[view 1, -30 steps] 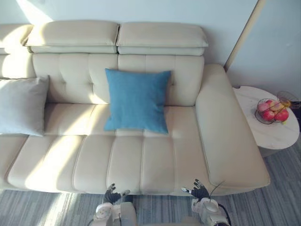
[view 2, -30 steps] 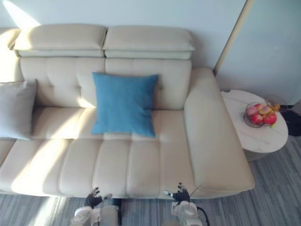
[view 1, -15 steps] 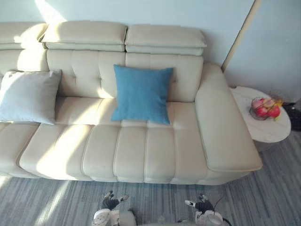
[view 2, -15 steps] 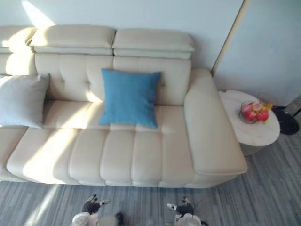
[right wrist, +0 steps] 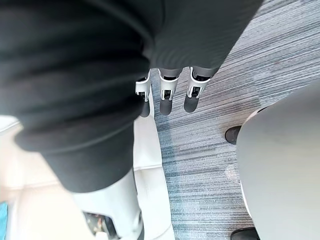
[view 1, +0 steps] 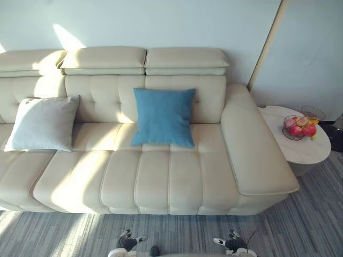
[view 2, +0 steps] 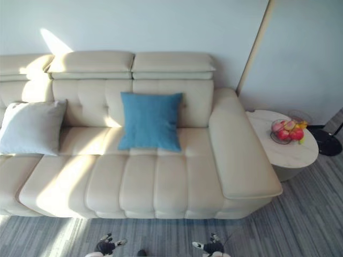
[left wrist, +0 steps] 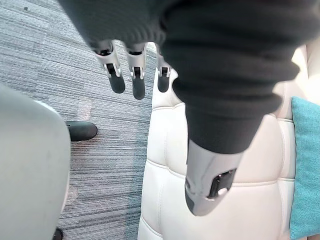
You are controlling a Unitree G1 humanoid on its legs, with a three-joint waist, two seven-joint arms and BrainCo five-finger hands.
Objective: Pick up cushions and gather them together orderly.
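Observation:
A blue cushion [view 1: 163,117] leans upright against the backrest in the middle of the cream sofa [view 1: 161,176]. A light grey cushion [view 1: 44,123] leans against the backrest further left, well apart from the blue one. My left hand [view 1: 127,244] and right hand [view 1: 232,244] hang low over the carpet in front of the sofa, far from both cushions. The left hand [left wrist: 131,75] has straight fingers holding nothing, with a sliver of the blue cushion [left wrist: 306,165] at the edge of its wrist view. The right hand [right wrist: 167,90] is likewise open and empty.
A round white side table [view 1: 300,150] stands right of the sofa's wide armrest [view 1: 254,147], carrying a wire bowl of red fruit [view 1: 299,127]. Grey striped carpet [view 1: 300,225] runs along the sofa's front. A wall rises behind the sofa.
The camera has pulled back from the sofa: more wall, carpet and the whole grey cushion now show. The cushions have not moved. Both hands stay low and open.

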